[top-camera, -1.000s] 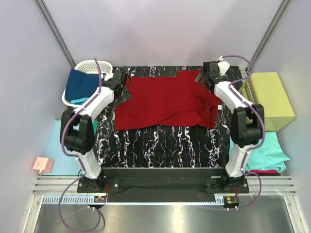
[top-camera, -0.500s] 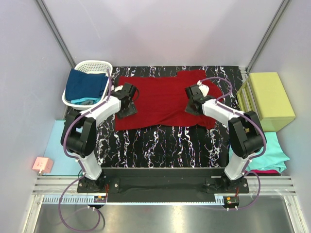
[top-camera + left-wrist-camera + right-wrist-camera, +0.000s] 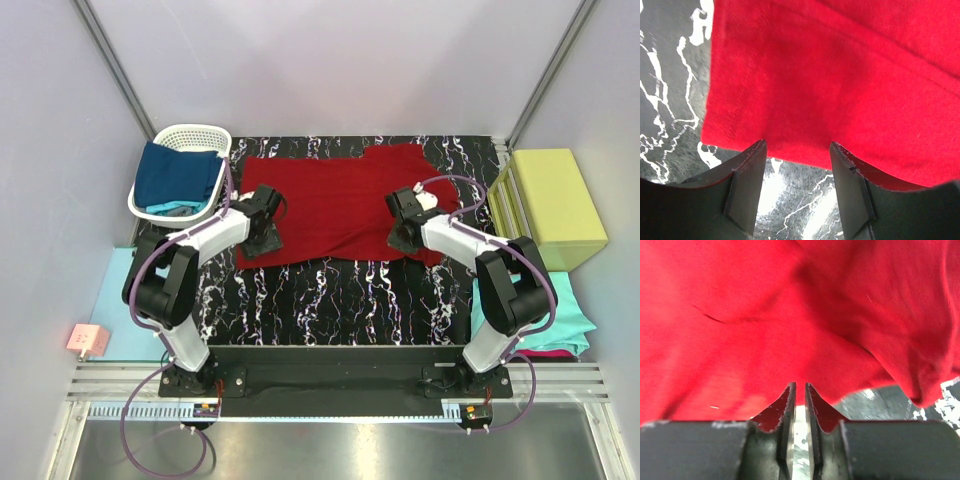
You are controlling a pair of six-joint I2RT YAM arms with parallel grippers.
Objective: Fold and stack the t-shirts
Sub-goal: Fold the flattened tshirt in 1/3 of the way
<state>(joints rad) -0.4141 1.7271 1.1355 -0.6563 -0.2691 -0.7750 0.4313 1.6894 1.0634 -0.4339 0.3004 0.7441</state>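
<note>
Red shirt [image 3: 340,205] lies flat on the table's [image 3: 340,300] far half; spread left fingers [image 3: 747,185] frame its near hem, right fingers [image 3: 785,410] nearly together, grip unclear, so pinch both corners evenly before lifting.

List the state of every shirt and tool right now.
dark red t-shirt: spread on the table, not yet folded
left tool: open at its near edge
right tool: nearly shut at its near edge, grip unclear
navy t-shirt: bunched in the basket
teal t-shirt: folded on the stack beside the table, right side
</note>
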